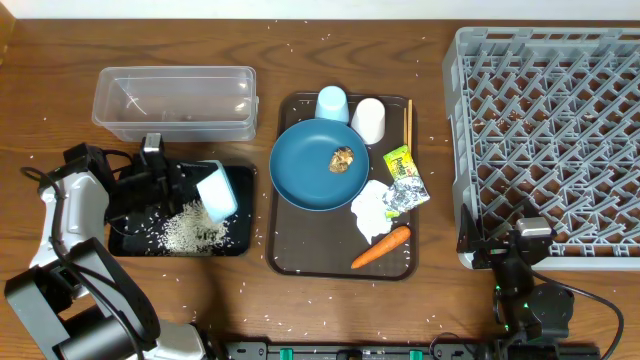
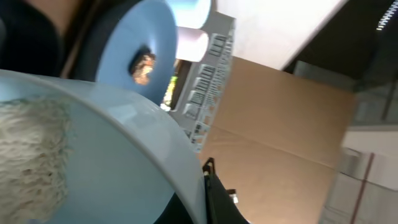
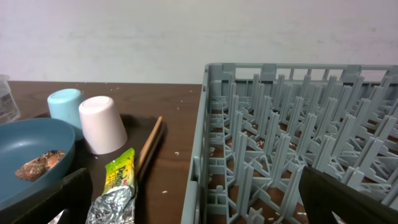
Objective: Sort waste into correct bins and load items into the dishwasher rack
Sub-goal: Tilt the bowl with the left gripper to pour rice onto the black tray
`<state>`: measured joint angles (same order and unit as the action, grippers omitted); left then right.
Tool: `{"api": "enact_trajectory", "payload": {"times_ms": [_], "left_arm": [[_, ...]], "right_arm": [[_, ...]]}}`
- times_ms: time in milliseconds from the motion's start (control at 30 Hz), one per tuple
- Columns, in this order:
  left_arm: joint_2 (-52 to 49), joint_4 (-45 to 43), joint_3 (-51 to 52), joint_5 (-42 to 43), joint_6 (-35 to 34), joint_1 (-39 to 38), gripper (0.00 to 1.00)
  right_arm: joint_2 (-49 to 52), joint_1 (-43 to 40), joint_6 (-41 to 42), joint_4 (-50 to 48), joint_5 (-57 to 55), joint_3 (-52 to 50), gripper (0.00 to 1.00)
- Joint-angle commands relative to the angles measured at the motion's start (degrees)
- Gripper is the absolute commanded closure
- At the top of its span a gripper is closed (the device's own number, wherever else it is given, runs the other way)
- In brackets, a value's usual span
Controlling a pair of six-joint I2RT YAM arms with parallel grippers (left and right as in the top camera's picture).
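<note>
Left gripper [image 1: 193, 186] clamps one tipped pale-blue bowl [image 1: 217, 192], rice [image 1: 190, 231] beneath. Right gripper [image 1: 505, 246] gapes; one pale-blue cup [image 3: 64, 103], one white cup [image 3: 102, 124] forward-left.

Brown serving tray [image 1: 300, 245] on a dark wooden table [image 1: 340, 45].
The tray lay flat near the middle of the table, a dark rectangle with rounded corners and its long sides running front to back. Behind the table, the right wrist view showed a plain white wall [image 3: 186, 31]. The left wrist view caught a tan, cardboard-coloured panel [image 2: 280, 124], seen tilted.
</note>
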<state>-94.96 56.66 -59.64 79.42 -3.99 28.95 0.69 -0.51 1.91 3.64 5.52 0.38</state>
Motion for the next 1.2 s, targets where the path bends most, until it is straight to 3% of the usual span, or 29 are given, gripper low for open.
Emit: {"api": "enact_trajectory", "payload": {"times_ms": [0,333,533,1067,1167], "left_arm": [[-0.3,0.3,0.2,4.2,1.4,0.5,0.94],[-0.3,2.0,0.2,4.6,1.4,4.2,0.94],[-0.3,7.3,0.2,9.6,4.6,4.6,0.94],[-0.3,10.8,0.2,10.7,-0.8,5.7,0.94],[-0.3,7.7,0.2,10.7,-0.4,5.9,0.94]], "right_arm": [[-0.3,-0.7,0.2,0.2,-0.1,-0.1,0.01],[-0.3,-0.7,0.2,0.2,-0.1,-0.1,0.01],[-0.3,-0.7,0.2,0.2,-0.1,-0.1,0.01],[-0.3,-0.7,0.2,0.2,-0.1,-0.1,0.01],[-0.3,-0.7,0.2,0.2,-0.1,-0.1,0.01]]}}
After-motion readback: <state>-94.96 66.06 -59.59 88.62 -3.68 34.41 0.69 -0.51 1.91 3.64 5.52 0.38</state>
